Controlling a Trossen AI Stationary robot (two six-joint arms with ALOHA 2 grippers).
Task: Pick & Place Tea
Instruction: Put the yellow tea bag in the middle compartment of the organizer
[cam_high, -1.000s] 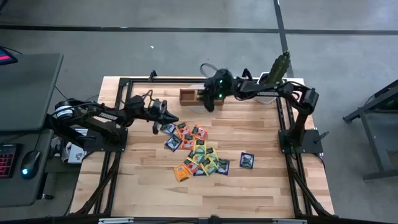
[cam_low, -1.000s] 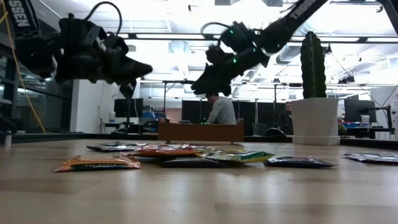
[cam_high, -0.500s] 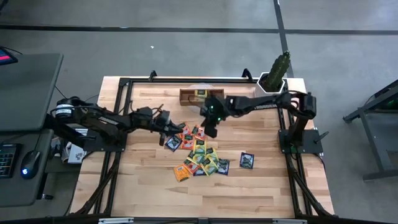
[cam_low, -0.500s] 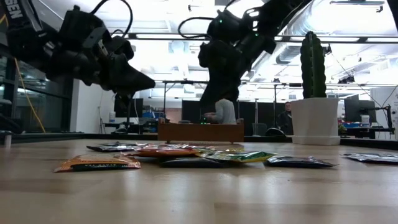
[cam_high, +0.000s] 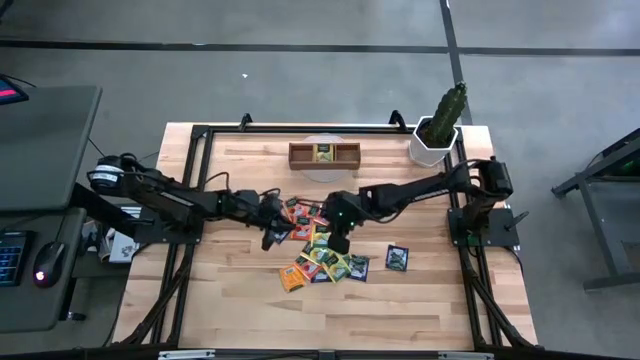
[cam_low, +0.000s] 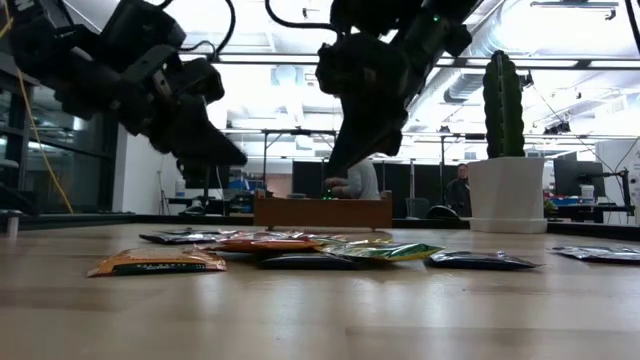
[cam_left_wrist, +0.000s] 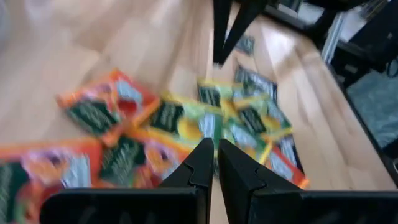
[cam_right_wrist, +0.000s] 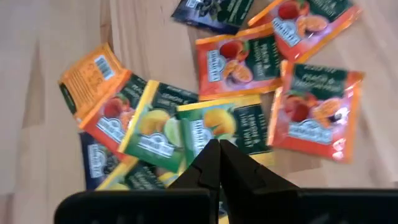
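left gripper (cam_high: 275, 231) – fingers closed, empty, over tea pile (cam_high: 322, 250) mid-table | right gripper (cam_high: 340, 240) – pinched closed, empty, above same pile

grey floor (cam_high: 300, 90), ceiling strip lights (cam_low: 270, 60)

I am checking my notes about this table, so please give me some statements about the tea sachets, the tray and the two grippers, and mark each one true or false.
1. Both grippers hang over the heap of tea sachets. True: the left gripper is at its left edge, the right gripper over its middle.
2. The right gripper is wide open. False: its fingers are shut, empty.
3. The wooden tray holds one sachet in its middle compartment. True.
4. The potted cactus stands at the table's left corner. False: it stands at the far right corner.
5. One dark sachet lies apart, right of the heap. True.
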